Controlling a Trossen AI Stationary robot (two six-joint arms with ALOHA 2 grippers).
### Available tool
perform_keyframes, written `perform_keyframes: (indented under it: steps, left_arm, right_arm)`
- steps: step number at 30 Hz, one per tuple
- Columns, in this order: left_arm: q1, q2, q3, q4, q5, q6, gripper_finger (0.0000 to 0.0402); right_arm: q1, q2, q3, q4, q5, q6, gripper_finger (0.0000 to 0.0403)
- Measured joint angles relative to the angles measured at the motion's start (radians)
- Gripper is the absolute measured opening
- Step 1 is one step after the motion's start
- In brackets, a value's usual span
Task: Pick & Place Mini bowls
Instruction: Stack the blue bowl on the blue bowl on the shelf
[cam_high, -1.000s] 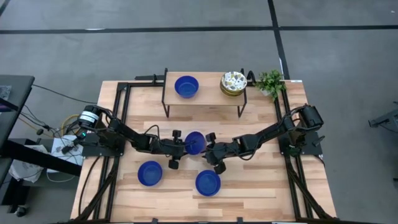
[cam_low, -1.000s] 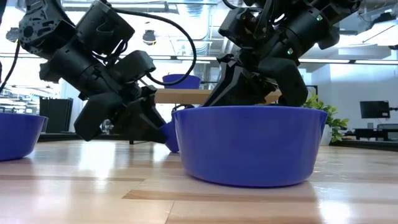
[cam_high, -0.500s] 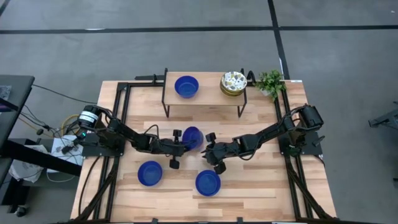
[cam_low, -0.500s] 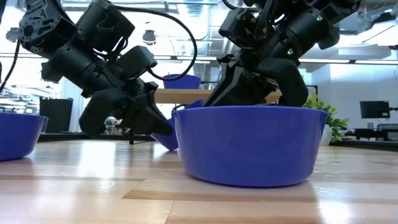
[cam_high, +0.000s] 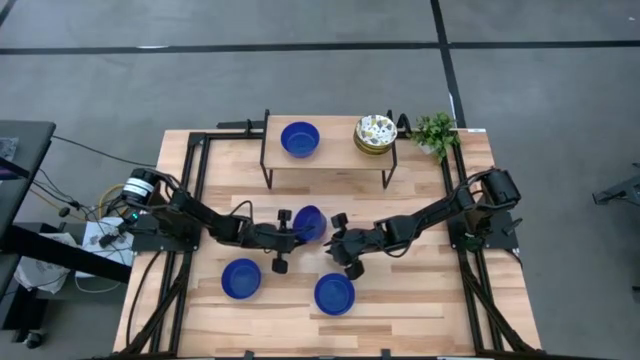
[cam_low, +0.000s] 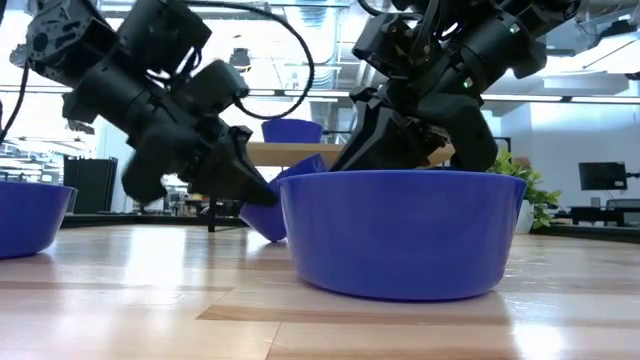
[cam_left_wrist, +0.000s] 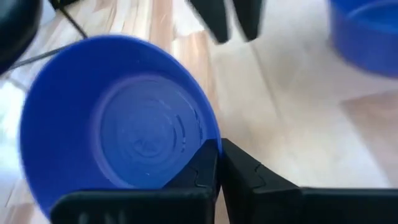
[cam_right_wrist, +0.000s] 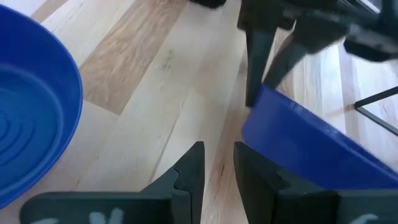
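The blue mini bowl (cam_high: 309, 222) is now tilted and off the table (cam_high: 420, 290) — its rim is clamped in the left gripper (cam_high: 289, 232), whose fingers were apart a second ago. The right gripper (cam_high: 338, 238) waits just beside it, fingers a little apart and holding nothing. I judge the pick is done; carrying comes next, maybe to the shelf (cam_high: 340, 150) beyond.

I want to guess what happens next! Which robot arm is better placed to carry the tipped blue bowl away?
Probably the left. The left gripper is already shut on the rim of the tilted glossy blue mini bowl, lifting it. The right gripper sits beside it, holding nothing.
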Motion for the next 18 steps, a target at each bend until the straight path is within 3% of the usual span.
perform_keyframes:
  steps: [11,14,18]
  left_arm:
    - [-0.034,-0.242,0.006,-0.034,-0.087,0.005,0.0008]
    - [-0.015,-0.309,0.076,-0.190,-0.108,-0.006,0.0008]
    - [0.004,-0.335,0.260,-0.506,-0.161,-0.056,0.0009]
  right_arm:
    - [0.000,-0.161,0.001,-0.156,0.009,0.083,0.0077]
    - [0.000,-0.202,0.000,-0.193,0.004,0.115,0.0077]
    - [0.000,-0.236,0.000,-0.231,0.002,0.132,0.0077]
